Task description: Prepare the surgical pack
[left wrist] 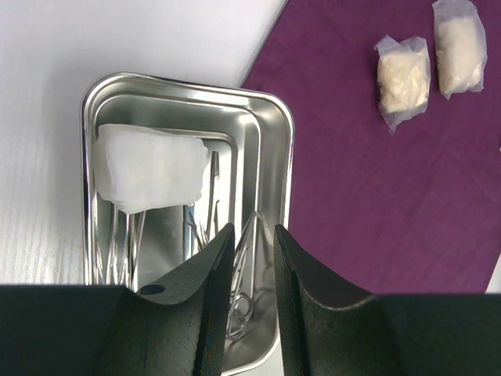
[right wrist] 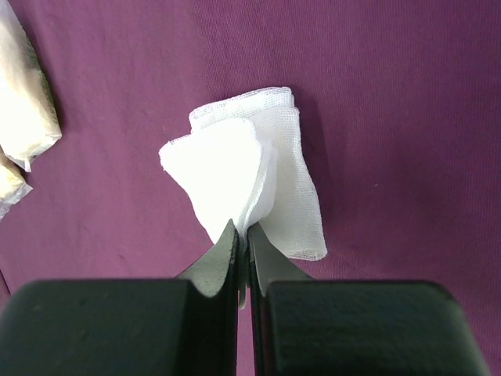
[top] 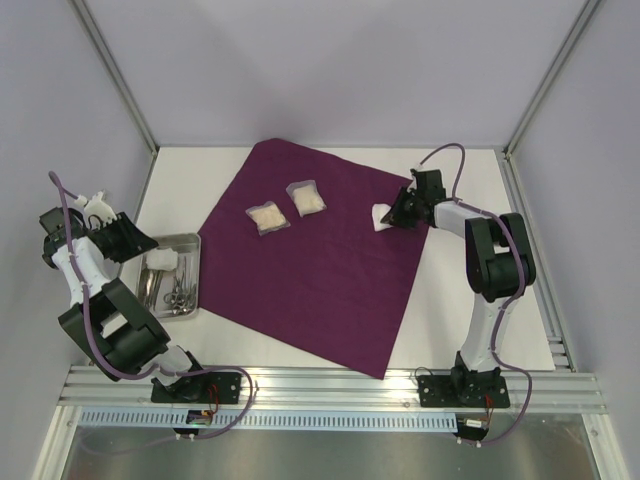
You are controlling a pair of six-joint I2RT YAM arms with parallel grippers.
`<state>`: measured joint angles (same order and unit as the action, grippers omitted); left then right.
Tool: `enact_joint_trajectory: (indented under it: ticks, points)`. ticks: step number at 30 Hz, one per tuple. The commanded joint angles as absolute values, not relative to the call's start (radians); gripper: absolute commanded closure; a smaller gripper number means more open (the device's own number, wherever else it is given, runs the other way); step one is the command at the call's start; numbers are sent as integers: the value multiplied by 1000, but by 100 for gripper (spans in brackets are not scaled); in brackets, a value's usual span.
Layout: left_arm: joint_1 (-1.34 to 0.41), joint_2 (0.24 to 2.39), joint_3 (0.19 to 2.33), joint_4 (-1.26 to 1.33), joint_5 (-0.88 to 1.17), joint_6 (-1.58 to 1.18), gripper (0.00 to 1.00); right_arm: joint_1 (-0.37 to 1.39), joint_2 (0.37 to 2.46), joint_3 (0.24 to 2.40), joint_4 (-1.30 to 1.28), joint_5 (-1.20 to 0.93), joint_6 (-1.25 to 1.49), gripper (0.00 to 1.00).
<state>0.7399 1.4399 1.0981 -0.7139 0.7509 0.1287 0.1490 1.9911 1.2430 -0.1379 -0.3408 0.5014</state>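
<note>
The right gripper (right wrist: 241, 235) pinches a folded white gauze (right wrist: 235, 168) at the 2 o'clock side of the surgical pack (top: 320, 280), a purple sheet spread flat mid-table. Two clear packets (top: 268, 218) lie toward 11 o'clock. At 9 o'clock, the left gripper (left wrist: 250, 239), narrowly parted and empty, hovers over a steel tray (left wrist: 270, 125) of instruments (left wrist: 239, 307).

Two robot arms: the left arm (top: 100, 300) and right arm (top: 495, 270) have white shells between chunky black joints. A lilac cable (top: 452, 147) loops along each. Both stand on black base plates (top: 470, 385). The left gripper (left wrist: 252, 231) and right gripper (right wrist: 241, 227) have matte black, finely textured fingers (left wrist: 196, 313); one shows a round hole (left wrist: 153, 290).
</note>
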Motion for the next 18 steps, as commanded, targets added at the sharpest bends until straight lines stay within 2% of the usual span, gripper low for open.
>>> enact_joint_trajectory:
  ticks: [1, 13, 17, 18]
  points:
    - [735, 1408, 1134, -712, 773, 120, 65, 144, 1962, 1258, -103, -305, 505, 100]
    - [735, 1394, 1141, -713, 790, 115, 65, 144, 1937, 1308, -192, -261, 462, 93]
    - [735, 1391, 1138, -710, 801, 114, 65, 146, 1970, 1368, -282, -253, 439, 84]
    - [735, 1391, 1137, -712, 807, 112, 65, 144, 1970, 1370, -288, -250, 439, 78]
